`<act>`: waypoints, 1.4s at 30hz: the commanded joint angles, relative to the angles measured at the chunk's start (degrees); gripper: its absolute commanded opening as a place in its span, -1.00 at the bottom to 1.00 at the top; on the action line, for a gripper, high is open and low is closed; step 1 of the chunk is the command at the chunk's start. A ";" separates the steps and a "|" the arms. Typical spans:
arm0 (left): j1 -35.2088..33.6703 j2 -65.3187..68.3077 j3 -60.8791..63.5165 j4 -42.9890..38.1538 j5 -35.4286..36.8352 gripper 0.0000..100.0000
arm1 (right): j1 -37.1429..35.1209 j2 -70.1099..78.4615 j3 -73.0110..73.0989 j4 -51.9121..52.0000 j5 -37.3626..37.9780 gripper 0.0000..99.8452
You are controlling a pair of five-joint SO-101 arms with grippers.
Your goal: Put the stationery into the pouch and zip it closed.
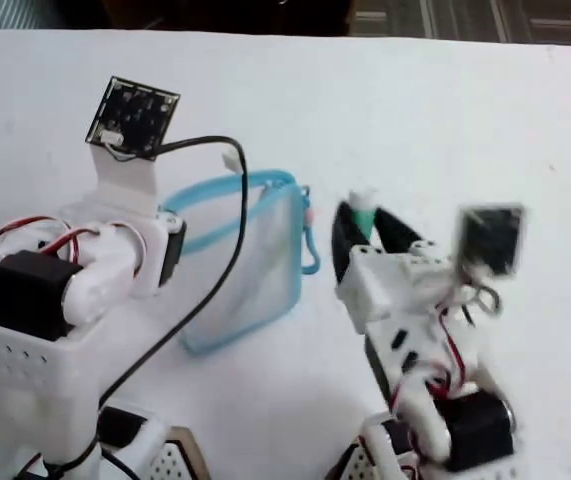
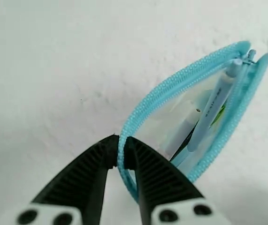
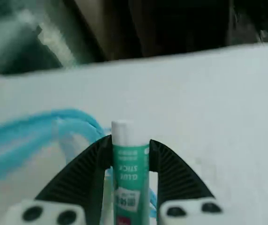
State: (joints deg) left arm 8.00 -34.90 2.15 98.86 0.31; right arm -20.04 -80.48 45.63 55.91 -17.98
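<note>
A clear pouch (image 1: 250, 255) with a light blue zipper lies on the white table between the two arms. In the left wrist view its mouth (image 2: 190, 108) gapes open, with a light blue pen (image 2: 213, 110) and other stationery inside. My left gripper (image 2: 121, 157) is shut on the pouch's zipper edge. My right gripper (image 3: 130, 150) is shut on a green and white glue stick (image 3: 126, 173), held just right of the pouch; the stick's white cap (image 1: 363, 200) pokes out above the black fingers. A blue loop (image 1: 310, 240) hangs from the pouch's right side.
A black cable (image 1: 230, 250) from the left arm drapes across the pouch. The table's far edge (image 1: 365, 38) runs along the back with dark furniture behind it. White table surface stretches behind and to the right of the arms.
</note>
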 commanded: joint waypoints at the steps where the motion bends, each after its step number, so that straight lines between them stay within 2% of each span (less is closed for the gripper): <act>1: 1.41 1.85 -0.04 0.79 -0.35 -0.95 | -1.54 -4.09 -0.09 -15.96 -3.16 -0.97; 4: 1.41 1.85 -0.04 0.70 -0.35 -0.95 | -1.54 -2.68 -1.58 -24.31 -3.43 -0.97; 7: 1.41 1.85 -0.04 0.70 -0.35 -0.95 | -1.98 2.07 -5.01 -27.47 -3.60 -0.97; 9: 1.41 1.85 -0.04 0.70 -0.35 -0.95 | -1.98 6.90 -8.62 -28.18 -4.92 -0.97; 13: 3.52 1.85 -0.04 0.79 -0.35 -0.95 | -2.15 15.87 -17.76 -27.91 -12.13 -0.97; 17: 6.77 1.85 -0.13 0.62 -0.09 -0.95 | -6.73 20.26 -22.07 -26.77 -12.48 -0.97; 24: 6.59 1.85 -1.27 0.79 -0.09 -0.95 | -15.52 21.14 -20.66 -21.76 -12.84 -0.97; 30: 6.59 1.85 -1.19 0.62 -0.09 -0.95 | -16.04 20.97 -12.84 -22.29 -12.84 -0.97; 38: 6.59 1.85 -1.19 0.88 -0.09 -0.95 | -15.16 20.70 -3.34 -29.23 -12.31 -0.97; 42: 6.59 1.85 -1.27 0.88 -0.09 -0.95 | -14.55 20.62 -2.46 -31.43 -8.26 -0.97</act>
State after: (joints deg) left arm 13.10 -34.81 1.01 98.86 0.04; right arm -35.60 -60.00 42.90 26.20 -28.79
